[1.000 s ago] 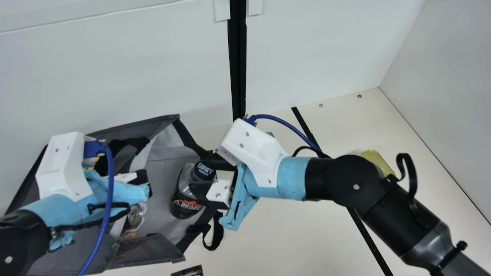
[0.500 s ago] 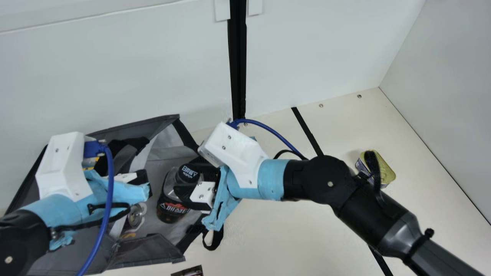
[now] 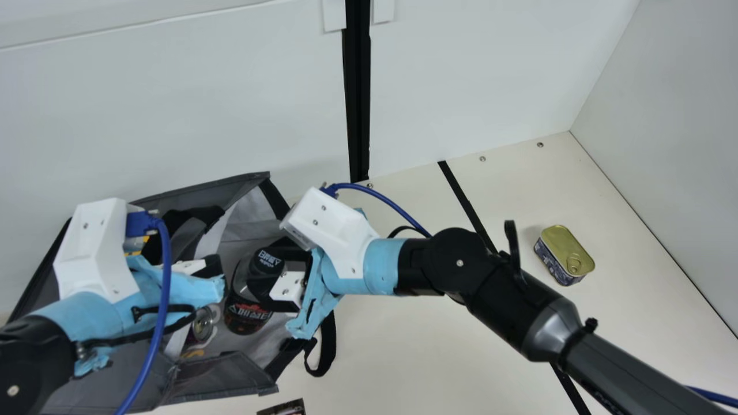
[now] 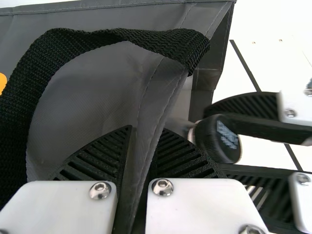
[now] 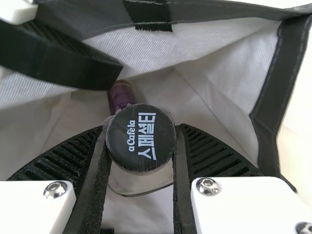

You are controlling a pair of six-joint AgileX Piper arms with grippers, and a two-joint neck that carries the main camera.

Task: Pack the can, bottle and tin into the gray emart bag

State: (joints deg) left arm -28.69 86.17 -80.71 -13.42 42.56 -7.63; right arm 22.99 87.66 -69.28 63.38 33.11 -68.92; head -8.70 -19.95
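Main view is showing a cream table (image 3: 415,357) below pale walls, and the gray emart bag (image 3: 219,377) is sitting on it toward 8 o'clock from the view's centre, its mouth gaping upward. A black webbing strap (image 3: 328,343) is hanging outside the bag, between 3 and 4 o'clock from the bag's middle. The left gripper (image 3: 214,268) is reaching over the bag's middle; in the left wrist view its fingers are clenching a seamed gray fold of the bag wall between them. A black handle (image 4: 122,39) is looping near that fold. The right gripper (image 3: 268,267) is leaning in over the bag's 3 o'clock side, and its ribbed fingers are grasping the bottle (image 3: 248,317) by its black cap (image 5: 140,139), one on either side. The bottle's body is occupying the bag's inside; whether its base is touching the bag floor is impossible to tell. Well apart from the bag, between 3 and 4 o'clock from the view's centre, the gold-lidded tin (image 3: 568,253) is lying flat on the table, its pull-tab facing up. The purple can (image 5: 120,96) is resting inside the bag, near the bottle, at 8 o'clock from it in the main view. A dark printed item (image 3: 283,409) is poking in at 7 o'clock, partly cut off.
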